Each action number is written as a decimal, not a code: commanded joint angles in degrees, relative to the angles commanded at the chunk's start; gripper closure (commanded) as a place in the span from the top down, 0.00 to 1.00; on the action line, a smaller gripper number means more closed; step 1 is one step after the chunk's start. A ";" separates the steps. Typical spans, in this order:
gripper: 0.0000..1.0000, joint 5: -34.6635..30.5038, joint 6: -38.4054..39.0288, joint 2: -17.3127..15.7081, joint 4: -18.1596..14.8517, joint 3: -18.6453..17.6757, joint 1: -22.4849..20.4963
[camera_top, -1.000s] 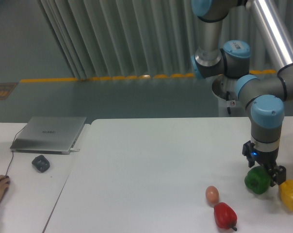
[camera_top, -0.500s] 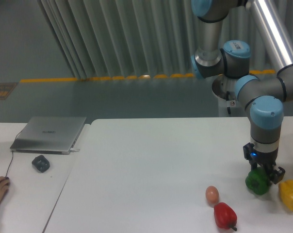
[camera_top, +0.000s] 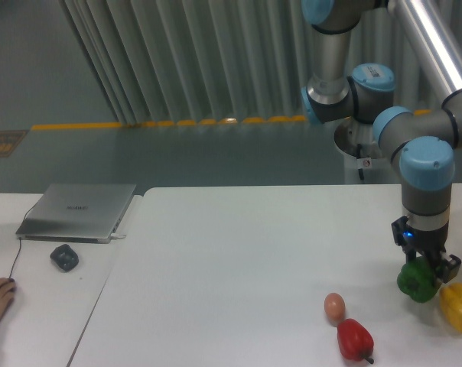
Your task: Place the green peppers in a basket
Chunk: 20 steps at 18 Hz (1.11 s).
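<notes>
The gripper (camera_top: 424,269) is clamped on the green pepper (camera_top: 417,281), its fingers closed around the top of the fruit, near the right edge of the bench (camera_top: 239,252) toward the front right corner. Whether the pepper is lifted clear of the surface or just touching it is hard to tell. The yellow pepper (camera_top: 459,306) sits just beside it to the right; the red pepper (camera_top: 354,339) and an egg (camera_top: 334,306) lie closer to the front edge. So the grasp looks done, but the carry and the drop remain, and no basket is in view to show where it must go.
</notes>
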State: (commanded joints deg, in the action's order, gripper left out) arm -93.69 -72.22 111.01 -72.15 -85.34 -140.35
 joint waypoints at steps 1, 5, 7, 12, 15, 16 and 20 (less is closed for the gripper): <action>0.40 0.00 -2.55 -0.79 -0.96 0.26 -0.97; 0.40 0.35 -9.94 -2.02 -4.22 1.58 -3.78; 0.40 0.53 -13.98 -2.29 -4.58 1.85 -5.27; 0.40 1.23 -26.01 -3.25 -5.11 1.85 -9.92; 0.40 4.04 -32.70 -3.78 -5.10 1.23 -13.18; 0.40 4.22 -34.55 -4.04 -5.10 1.23 -13.89; 0.40 4.92 -43.42 -4.05 -5.19 1.32 -17.66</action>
State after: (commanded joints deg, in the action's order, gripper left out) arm -88.77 -115.64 106.96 -77.34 -84.02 -158.02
